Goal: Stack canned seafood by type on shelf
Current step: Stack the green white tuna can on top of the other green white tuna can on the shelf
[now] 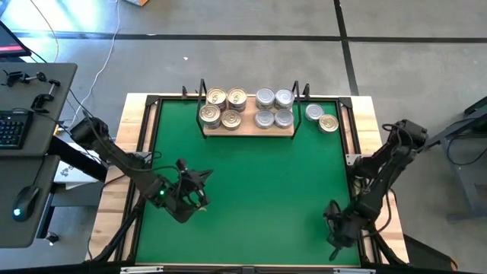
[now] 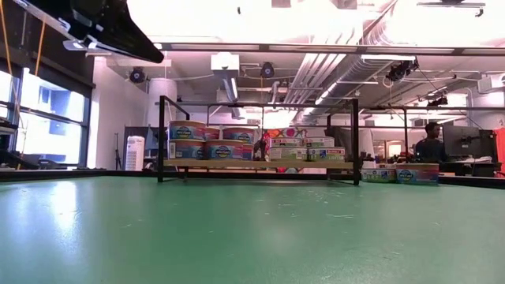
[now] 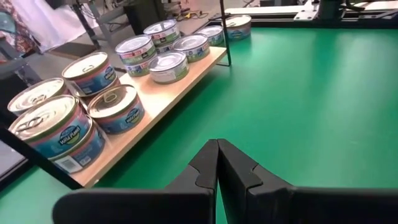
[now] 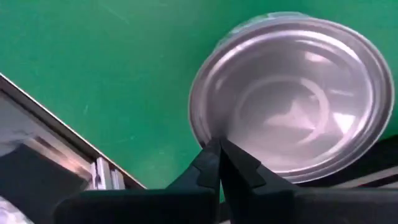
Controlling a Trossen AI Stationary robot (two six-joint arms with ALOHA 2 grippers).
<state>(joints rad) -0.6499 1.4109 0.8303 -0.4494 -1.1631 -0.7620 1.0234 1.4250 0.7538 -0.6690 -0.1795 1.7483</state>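
Note:
The wooden shelf [image 1: 248, 128] stands at the mat's far edge. Gold-lidded tins [image 1: 226, 107] are stacked on its left half, silver-lidded tins [image 1: 274, 107] on its right half. Two more tins [image 1: 321, 117] sit on the mat just right of the shelf. My left gripper [image 1: 199, 199] hovers shut over the mat's near left part, pointing across the mat toward its right side, with nothing in it. My right gripper [image 1: 335, 228] is shut at the near right corner. In its wrist view the fingertips [image 4: 219, 148] stand at the rim of a silver tin [image 4: 292, 99], which the arm hides in the high view. My right gripper's shut fingers point steeply down at the near rim [image 4: 214, 134] of the silver tin, which lies flat on the mat with a plain face up. Whether the tips touch it I cannot tell.
The mat [image 1: 259, 183] is bare green between the shelf and both arms. Black wire uprights [image 2: 161, 138] rise at the shelf's ends. The table's metal frame [image 4: 62, 155] runs close beside my right gripper. A desk with a keyboard [image 1: 11, 125] stands left of the table.

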